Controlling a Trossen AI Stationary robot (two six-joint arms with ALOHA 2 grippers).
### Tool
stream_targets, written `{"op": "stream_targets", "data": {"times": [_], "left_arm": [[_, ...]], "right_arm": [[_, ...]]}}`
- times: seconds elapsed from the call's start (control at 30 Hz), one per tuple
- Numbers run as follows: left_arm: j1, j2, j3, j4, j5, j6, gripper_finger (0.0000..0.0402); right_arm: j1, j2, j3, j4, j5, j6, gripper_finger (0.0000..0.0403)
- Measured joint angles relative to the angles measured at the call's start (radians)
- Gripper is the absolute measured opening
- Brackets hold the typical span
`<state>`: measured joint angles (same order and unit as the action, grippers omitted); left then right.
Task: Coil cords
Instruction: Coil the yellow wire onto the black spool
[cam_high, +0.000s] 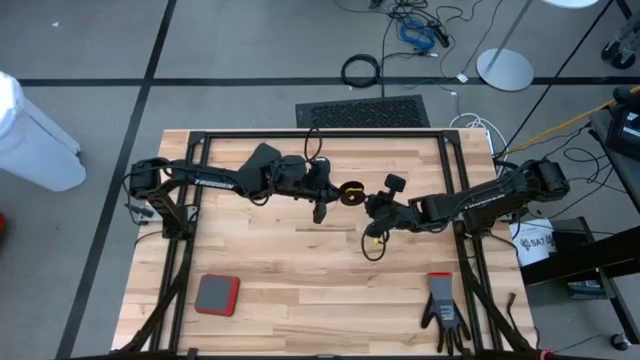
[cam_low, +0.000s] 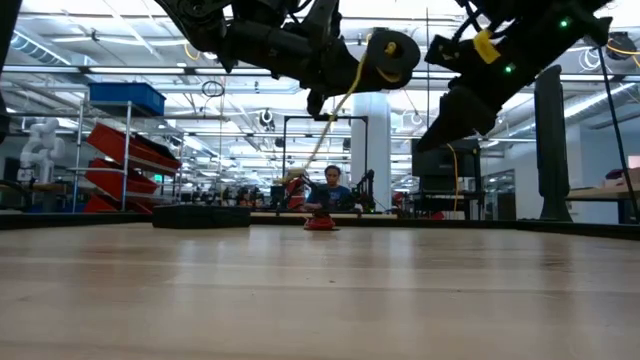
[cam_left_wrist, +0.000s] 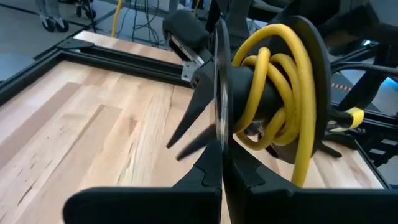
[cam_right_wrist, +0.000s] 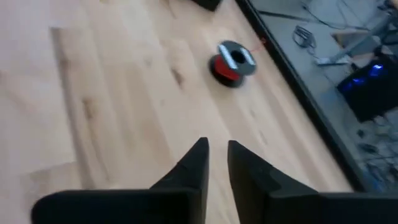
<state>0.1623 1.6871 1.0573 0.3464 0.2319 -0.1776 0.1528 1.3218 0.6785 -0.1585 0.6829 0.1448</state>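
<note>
A small black reel (cam_left_wrist: 298, 93) with yellow cord (cam_left_wrist: 273, 74) wound on its hub hangs above the table's middle. My left gripper (cam_left_wrist: 222, 177) is shut on it. In the low view, a loose length of the yellow cord (cam_low: 335, 110) trails down from the reel (cam_high: 350, 192). Just to the reel's near right, my right gripper (cam_right_wrist: 217, 165) hovers over bare wood, slightly open with nothing between its fingers. A second black reel (cam_right_wrist: 233, 62) with dark red winding lies flat on the table toward the far edge. My left gripper pinches the thin rim of one reel flange (cam_left_wrist: 217, 134) between its two fingers. It comes roughly level from the table's left. The reel is lifted clear of the table with its flanges upright, and the yellow coils sit beside the fingers.
A black metal frame (cam_high: 320, 135) runs round the tabletop. A red and grey pad (cam_high: 217, 295) lies near the front left. A black glove (cam_high: 443, 312) lies near the front right. Bare wood stretches between them.
</note>
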Motion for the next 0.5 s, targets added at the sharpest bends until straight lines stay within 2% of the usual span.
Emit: {"op": "stream_targets", "data": {"times": [0.13, 0.37, 0.5], "left_arm": [[0.0, 0.0, 0.0, -0.007, 0.0, 0.001, 0.0], [0.0, 0.002, -0.001, -0.017, 0.004, 0.008, 0.0], [0.001, 0.002, -0.001, -0.017, 0.004, 0.009, 0.0]], "right_arm": [[0.03, -0.001, -0.1, 0.195, -0.044, -0.001, 0.0072], [0.07, 0.038, -0.37, 0.878, -0.062, -0.011, 0.008], [0.071, 0.131, -0.4, 1.051, -0.106, -0.041, 0.008]]}}
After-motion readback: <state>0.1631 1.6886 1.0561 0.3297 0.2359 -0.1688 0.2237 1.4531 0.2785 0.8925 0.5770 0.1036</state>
